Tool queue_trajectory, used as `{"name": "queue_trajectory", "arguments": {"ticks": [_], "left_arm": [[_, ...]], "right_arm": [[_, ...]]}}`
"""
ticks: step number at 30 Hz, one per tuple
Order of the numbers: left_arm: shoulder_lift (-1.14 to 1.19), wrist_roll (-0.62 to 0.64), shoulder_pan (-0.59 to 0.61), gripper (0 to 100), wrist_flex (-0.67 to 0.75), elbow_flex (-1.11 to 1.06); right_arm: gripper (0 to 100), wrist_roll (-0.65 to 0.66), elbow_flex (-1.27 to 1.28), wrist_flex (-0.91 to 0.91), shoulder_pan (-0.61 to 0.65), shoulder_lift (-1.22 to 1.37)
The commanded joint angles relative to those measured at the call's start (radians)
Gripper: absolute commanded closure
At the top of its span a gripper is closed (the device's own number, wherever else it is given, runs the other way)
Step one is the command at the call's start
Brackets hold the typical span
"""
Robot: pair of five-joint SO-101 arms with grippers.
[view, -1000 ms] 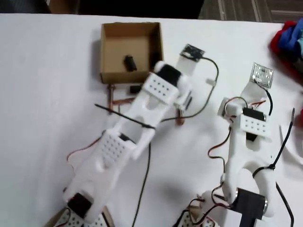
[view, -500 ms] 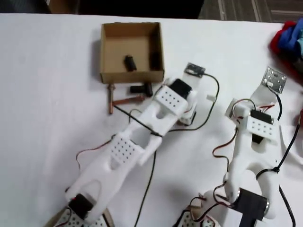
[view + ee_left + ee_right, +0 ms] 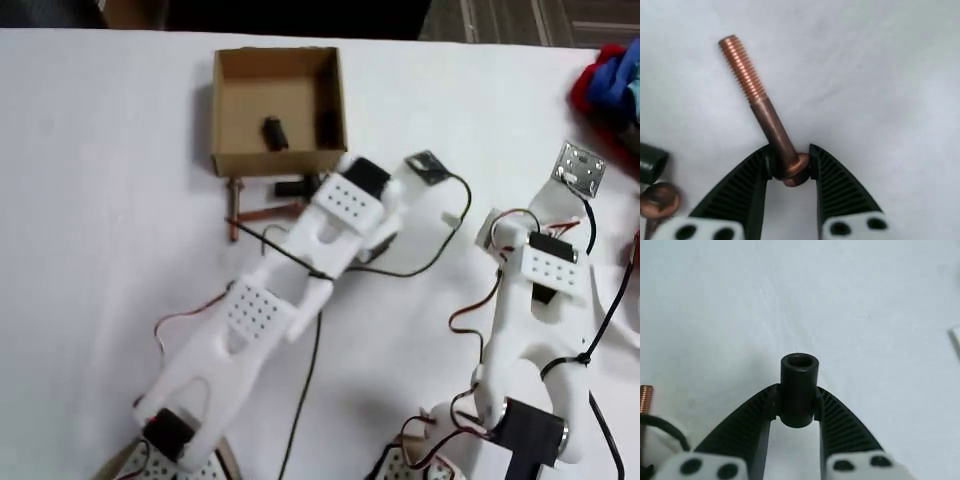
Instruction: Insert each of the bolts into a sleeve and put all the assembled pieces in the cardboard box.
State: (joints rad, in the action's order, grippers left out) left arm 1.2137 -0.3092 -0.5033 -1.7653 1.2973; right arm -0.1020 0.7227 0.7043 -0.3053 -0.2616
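Copper bolt pinched by its head in the left gripper, ribbed black fingers clenched tight on either side, threaded end sticking straight out away from the jaws over the white table. Can't tell whether the shank is actually resting on the surface.

Black sleeve grabbed the same way by the right gripper, jaws squeezed around its lower half, open bore facing the wrist camera. Not yet on the bolt, with bolt and sleeve well apart.

From above: cardboard box up around 11 o'clock on the table, with a small black piece lying inside. No telling whether that one has a bolt in it. Just at 6 o'clock of the box's front wall, a spare sleeve on the table, plus two more bolts near the 7 o'clock corner: lengthwise bolt running 12-to-6 and crosswise bolt just beside it.

Left arm stretched from the 7 o'clock edge up to about 5 o'clock of the box. Right arm over at 4 o'clock, well apart from the box. Bundle of red and blue cloth at the 2 o'clock edge.
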Motion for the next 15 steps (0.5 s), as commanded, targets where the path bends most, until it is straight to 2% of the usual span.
{"name": "queue_trajectory", "arguments": {"ticks": [1,6,8,10,15], "left_arm": [[-0.063,-0.112,0.101,98,-0.023,-0.025],[-0.315,-0.126,0.187,98,-0.025,-0.282],[-0.45,-0.195,0.207,98,-0.025,-0.47],[-0.586,-0.33,0.218,98,-0.023,-0.69],[-0.896,-0.758,0.235,98,-0.02,-1.178]], "right_arm": [[97.8,-0.008,-0.023,-0.016,-0.005,-0.025],[97.8,-0.008,-0.023,-0.016,-0.005,-0.025],[97.8,-0.008,-0.023,-0.016,-0.005,-0.025],[97.8,-0.008,-0.023,-0.016,-0.005,-0.025],[97.8,-0.009,-0.023,-0.016,-0.004,-0.024]]}}
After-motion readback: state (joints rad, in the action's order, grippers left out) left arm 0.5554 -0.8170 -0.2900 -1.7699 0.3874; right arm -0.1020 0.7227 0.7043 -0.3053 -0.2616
